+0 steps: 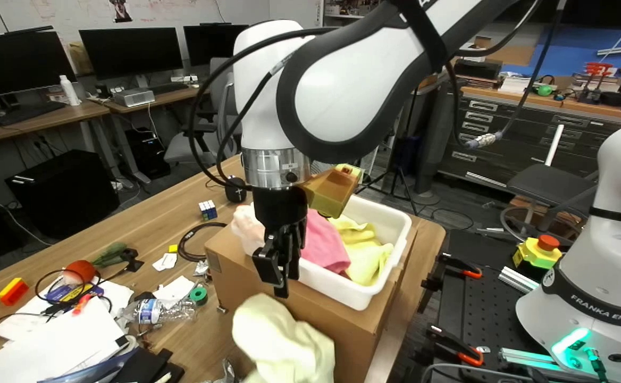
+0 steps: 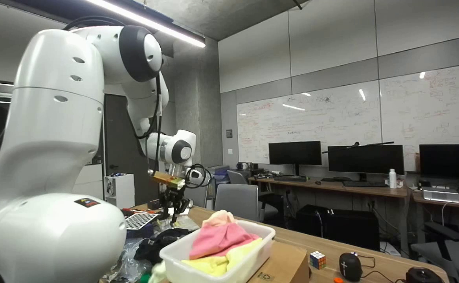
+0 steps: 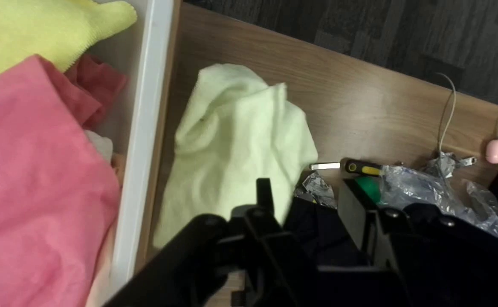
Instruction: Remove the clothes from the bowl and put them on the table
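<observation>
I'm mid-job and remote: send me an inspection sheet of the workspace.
Surface: wooden table, bearing a cardboard box under the white bin.
Job's things: pink cloth, peach cloth and yellow cloth in the bin; pale cloth outside it, blurred, unclear whether resting on the table.
Clutter: bottle, green ring, puzzle cube.
Pincer: open, holding nothing visible.
Cables: black cable curled on the table; arm cable bowing outward.
Surroundings: monitors, chairs, whiteboard.

One white bin point(image 3: 143, 119), one pink cloth point(image 1: 322, 244), one Rubik's cube point(image 1: 208, 210), one hand point(image 3: 308, 196) and three desk monitors point(image 2: 294, 152) are visible.
</observation>
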### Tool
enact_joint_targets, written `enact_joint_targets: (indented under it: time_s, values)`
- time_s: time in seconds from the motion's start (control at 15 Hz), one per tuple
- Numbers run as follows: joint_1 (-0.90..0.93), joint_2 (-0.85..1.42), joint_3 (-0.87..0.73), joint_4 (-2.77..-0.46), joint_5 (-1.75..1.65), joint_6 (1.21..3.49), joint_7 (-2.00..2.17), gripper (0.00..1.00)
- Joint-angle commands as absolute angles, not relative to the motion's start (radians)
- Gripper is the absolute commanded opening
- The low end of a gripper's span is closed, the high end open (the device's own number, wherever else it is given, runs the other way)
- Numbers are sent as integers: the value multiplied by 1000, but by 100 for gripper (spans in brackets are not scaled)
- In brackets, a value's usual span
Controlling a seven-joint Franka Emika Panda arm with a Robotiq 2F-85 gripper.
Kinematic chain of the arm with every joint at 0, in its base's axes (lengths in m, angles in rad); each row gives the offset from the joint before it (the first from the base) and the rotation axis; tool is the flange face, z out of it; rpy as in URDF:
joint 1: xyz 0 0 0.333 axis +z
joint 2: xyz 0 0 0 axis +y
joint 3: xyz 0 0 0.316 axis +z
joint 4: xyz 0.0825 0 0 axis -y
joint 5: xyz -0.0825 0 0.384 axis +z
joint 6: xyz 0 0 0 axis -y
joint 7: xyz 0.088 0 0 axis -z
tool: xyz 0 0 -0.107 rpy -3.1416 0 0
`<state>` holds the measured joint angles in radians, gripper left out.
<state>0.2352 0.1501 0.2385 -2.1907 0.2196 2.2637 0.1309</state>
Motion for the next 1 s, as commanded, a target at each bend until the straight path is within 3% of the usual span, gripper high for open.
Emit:
enact_joint_targets:
  time_s: [0.0, 0.2, 0.93]
  values:
    - [246, 145, 234, -2201, 172, 2289, 153, 77]
    - [244, 131, 224, -2217, 131, 2316, 184, 100]
    - [210, 101, 110, -2213, -312, 2355, 370, 100]
